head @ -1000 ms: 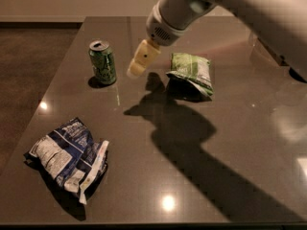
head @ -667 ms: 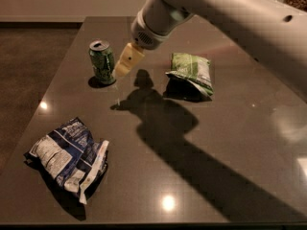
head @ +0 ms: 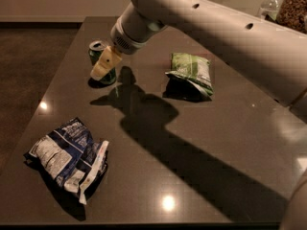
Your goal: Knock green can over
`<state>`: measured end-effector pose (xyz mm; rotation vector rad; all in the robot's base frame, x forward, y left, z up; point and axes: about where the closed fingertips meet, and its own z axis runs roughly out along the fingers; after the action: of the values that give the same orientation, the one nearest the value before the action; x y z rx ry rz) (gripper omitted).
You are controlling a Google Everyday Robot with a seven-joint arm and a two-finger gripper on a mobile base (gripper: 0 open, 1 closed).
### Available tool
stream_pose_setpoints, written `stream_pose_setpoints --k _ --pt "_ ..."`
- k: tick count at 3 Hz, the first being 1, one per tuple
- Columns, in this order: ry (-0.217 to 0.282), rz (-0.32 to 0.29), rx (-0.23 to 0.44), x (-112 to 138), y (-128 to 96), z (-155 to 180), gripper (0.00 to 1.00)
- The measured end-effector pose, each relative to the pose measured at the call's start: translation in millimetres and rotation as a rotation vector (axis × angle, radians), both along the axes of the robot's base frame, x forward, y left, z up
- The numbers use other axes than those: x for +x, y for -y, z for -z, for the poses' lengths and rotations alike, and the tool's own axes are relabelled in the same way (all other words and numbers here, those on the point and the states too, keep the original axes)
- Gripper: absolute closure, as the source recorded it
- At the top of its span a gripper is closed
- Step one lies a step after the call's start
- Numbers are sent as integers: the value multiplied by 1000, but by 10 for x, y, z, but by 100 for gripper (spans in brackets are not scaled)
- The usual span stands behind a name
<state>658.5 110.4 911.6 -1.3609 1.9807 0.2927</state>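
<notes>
The green can stands upright at the far left of the dark table, its silver top showing. My gripper, with pale yellow fingers, is right in front of the can and covers its middle. It looks to be touching the can. The grey arm reaches in from the upper right.
A green-and-white snack bag lies right of the can. A blue-and-white crinkled bag lies at the near left. The table's left edge runs close to the can. A bottle and a jar stand at the far right corner.
My gripper has moved left across the table, from between the can and the green bag to right against the can. The can still stands upright.
</notes>
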Motion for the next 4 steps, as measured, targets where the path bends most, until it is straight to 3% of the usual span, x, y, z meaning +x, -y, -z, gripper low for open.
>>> stream_pose_setpoints --k 1,2,4 --pt "2 -16 49 53 -240 17 0" --pt "-4 -25 82 98 -370 29 15" --pt "-9 -41 136 125 -382 -69 62"
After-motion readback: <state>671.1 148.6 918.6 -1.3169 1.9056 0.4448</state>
